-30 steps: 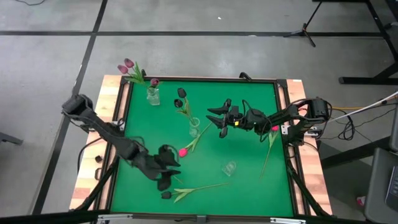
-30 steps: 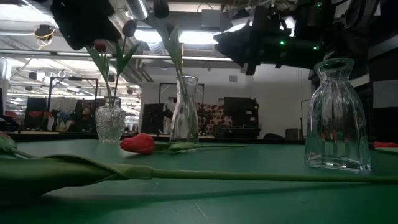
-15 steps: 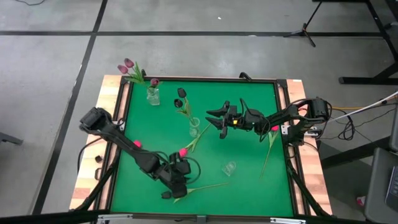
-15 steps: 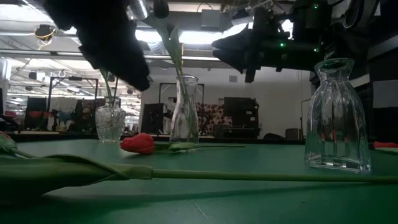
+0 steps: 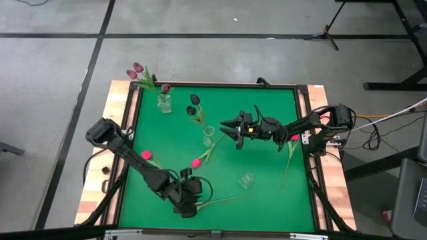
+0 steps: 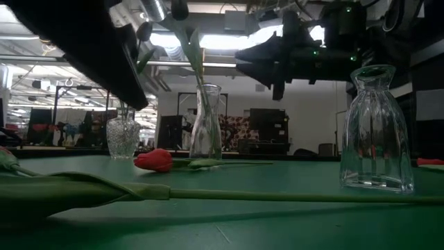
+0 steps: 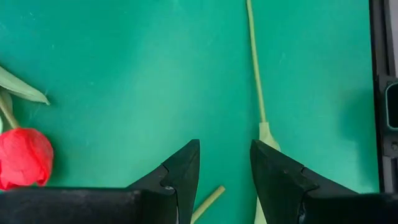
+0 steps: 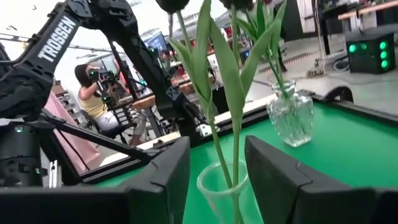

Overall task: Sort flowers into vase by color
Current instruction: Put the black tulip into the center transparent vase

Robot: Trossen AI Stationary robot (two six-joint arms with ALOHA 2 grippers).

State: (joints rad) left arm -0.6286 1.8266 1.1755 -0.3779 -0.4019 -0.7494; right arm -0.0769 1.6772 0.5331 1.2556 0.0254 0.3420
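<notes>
Fingers [image 7: 186,168] of left gripper [image 7: 224,163] apart over stem [image 7: 255,68], top view unclear

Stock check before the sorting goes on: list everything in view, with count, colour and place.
vases: three, clear glass; far-left corner, centre, empty one nearer the front
standing tulips: three mauve-purple in the far-left vase; two near-black in the centre vase
lying tulips: three pink-red on the mat; mid-table, beside the left arm, right edge
front stem: one, green, head hidden
mat: one, green, in a black frame
person: one, in the room beyond the table
left gripper: one, dark, open, over the front stem
right gripper: one, dark, open, raised beside the centre vase
</notes>
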